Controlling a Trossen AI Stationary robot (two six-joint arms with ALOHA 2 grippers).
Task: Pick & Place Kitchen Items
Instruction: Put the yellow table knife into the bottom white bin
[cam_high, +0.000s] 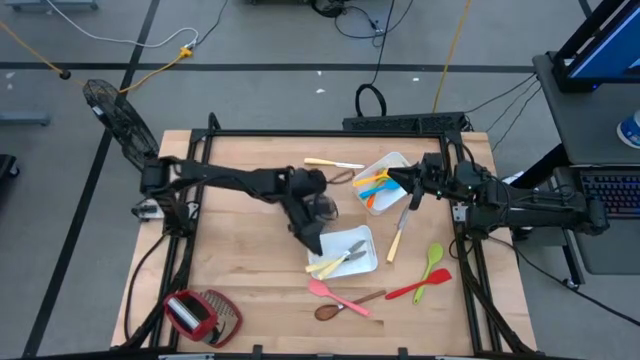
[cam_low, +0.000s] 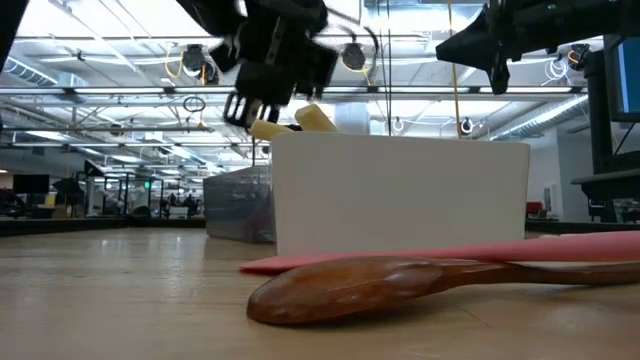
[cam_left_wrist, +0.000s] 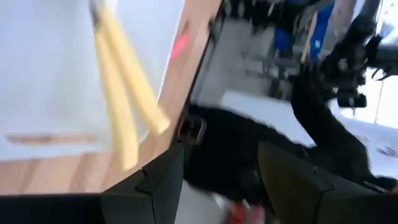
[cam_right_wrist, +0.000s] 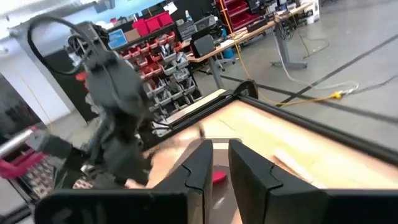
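Just below left end effector (cam_high: 312, 240), released: yellow utensils (cam_high: 325, 266) in tray (cam_high: 366, 262).

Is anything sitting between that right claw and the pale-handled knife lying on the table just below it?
Nothing visible does. The right gripper hangs over the upper white tray, and the knife lies on bare wood just past that tray, with no other utensil across the gap.

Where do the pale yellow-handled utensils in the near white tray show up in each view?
High view: pale yellow handles at the near white tray's left edge, below the left pincer.
Low view: poking above the tray's rim.
Left wrist view: upper left.
Right wrist view: not in it.
Shared landmark: the near white tray.
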